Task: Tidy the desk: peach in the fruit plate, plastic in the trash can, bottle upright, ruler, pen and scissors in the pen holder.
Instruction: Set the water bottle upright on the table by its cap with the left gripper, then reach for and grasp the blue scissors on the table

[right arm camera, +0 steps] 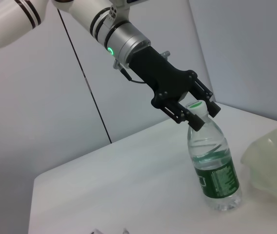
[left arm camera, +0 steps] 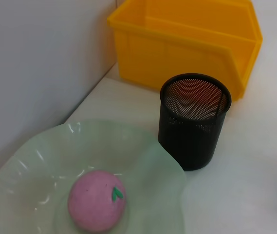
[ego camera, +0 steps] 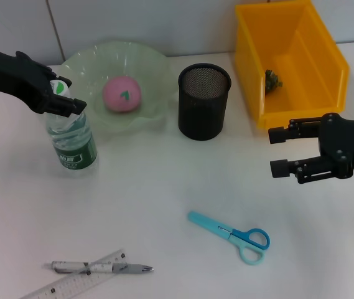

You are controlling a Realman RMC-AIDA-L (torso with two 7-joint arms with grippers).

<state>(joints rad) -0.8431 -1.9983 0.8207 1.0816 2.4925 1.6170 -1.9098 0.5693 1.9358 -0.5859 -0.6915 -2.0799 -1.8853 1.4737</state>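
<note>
Standing upright at the left of the head view: the bottle, just in front of the fruit plate. Letting go of its white-capped neck from the upper left: the left gripper, fingers opening on either side of the cap, as also seen in the right wrist view. Hovering at the right edge, just below the yellow trash can: the right gripper, fingers spread apart and holding nothing. Lying in the middle of the fruit plate: the pink peach. Sitting inside the trash can: a small dark scrap, likely the plastic. Standing between plate and trash can: the black mesh pen holder. Lying on the table at lower centre: the blue scissors. Lying at the lower left, touching each other: the pen and the ruler.
</note>
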